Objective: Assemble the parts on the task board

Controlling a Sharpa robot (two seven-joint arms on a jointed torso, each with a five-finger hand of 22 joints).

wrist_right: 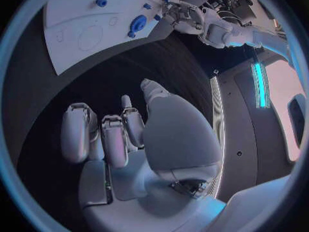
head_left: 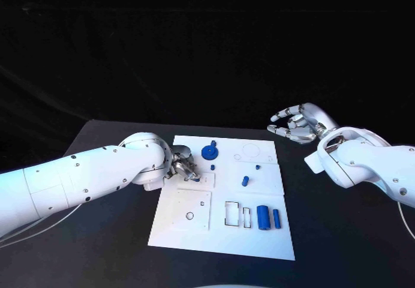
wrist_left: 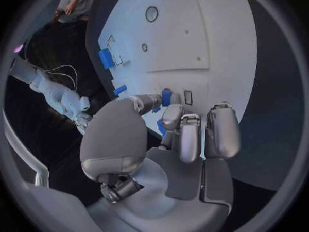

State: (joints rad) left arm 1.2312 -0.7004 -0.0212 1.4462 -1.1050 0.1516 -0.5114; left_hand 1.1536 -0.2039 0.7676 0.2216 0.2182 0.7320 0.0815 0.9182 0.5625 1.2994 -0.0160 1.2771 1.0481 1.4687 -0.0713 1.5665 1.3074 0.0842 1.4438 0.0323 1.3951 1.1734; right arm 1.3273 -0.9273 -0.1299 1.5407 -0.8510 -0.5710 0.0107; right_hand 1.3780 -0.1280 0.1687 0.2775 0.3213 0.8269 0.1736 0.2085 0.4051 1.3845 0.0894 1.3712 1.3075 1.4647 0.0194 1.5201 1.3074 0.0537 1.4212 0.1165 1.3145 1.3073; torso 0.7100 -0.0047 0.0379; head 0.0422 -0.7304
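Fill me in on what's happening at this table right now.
A two-armed robot is assembling small blue parts on a white task board. Its left hand is down on the board's left side, fingertips closed around a small blue part. The right hand is raised off the board's far right corner, fingers curled loosely, holding nothing. A round blue part sits near the far edge, another small piece mid-board, and two blue cylinders lie at the near right.

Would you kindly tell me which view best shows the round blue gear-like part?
The head view: the round blue gear-like part lies unobstructed on the white task board. The right wrist view shows it small and distorted; I cannot identify it in the left wrist view.
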